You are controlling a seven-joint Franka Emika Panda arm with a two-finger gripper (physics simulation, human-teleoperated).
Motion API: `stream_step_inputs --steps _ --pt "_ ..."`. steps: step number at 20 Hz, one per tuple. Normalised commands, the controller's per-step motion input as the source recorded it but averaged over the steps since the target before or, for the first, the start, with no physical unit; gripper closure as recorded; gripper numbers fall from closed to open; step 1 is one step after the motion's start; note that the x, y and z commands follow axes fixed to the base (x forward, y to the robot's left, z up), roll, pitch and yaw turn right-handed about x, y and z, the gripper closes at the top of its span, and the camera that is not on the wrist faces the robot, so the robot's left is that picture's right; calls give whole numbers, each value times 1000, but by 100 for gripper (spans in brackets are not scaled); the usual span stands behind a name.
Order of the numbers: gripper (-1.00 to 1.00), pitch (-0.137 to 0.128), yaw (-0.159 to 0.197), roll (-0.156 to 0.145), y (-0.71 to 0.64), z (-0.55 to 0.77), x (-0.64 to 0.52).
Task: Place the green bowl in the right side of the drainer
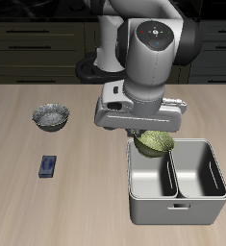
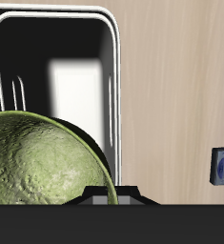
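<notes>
The green bowl [image 1: 154, 143] is held up off the table, tilted, under the gripper [image 1: 143, 134], just above the back rim of the drainer [image 1: 134, 183]. In the exterior view it hangs over the back edge of the compartment that lies nearer the middle of the table, close to the divider [image 1: 168, 176] between the two deep compartments. The jaws are largely hidden by the arm's housing in that view, but the bowl is raised and carried by them, so they are seen to be closed on its rim.

In the wrist view the mottled surface of the bowl [image 2: 42, 162] fills much of the frame close to the camera, and a dark compartment of the drainer [image 2: 112, 81] is seen beyond it, with its pale rounded rim.

A grey speckled bowl [image 1: 51, 117] is set on the wooden table [image 1: 28, 207], well apart from the drainer. A small blue object [image 1: 48, 166] lies flat nearer the table's front edge; it is also seen in the wrist view [image 2: 222, 166].
</notes>
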Motion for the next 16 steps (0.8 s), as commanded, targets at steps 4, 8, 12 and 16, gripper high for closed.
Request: stream_step_inputs --steps 4,8,12,16 --pt "-100 14 46 -43 -41 -93 17" --pt "-100 2 -3 32 -15 13 -29" --pt "-100 -10 12 3 -29 53 -1" --pt "-100 -19 0 11 50 140 -74"
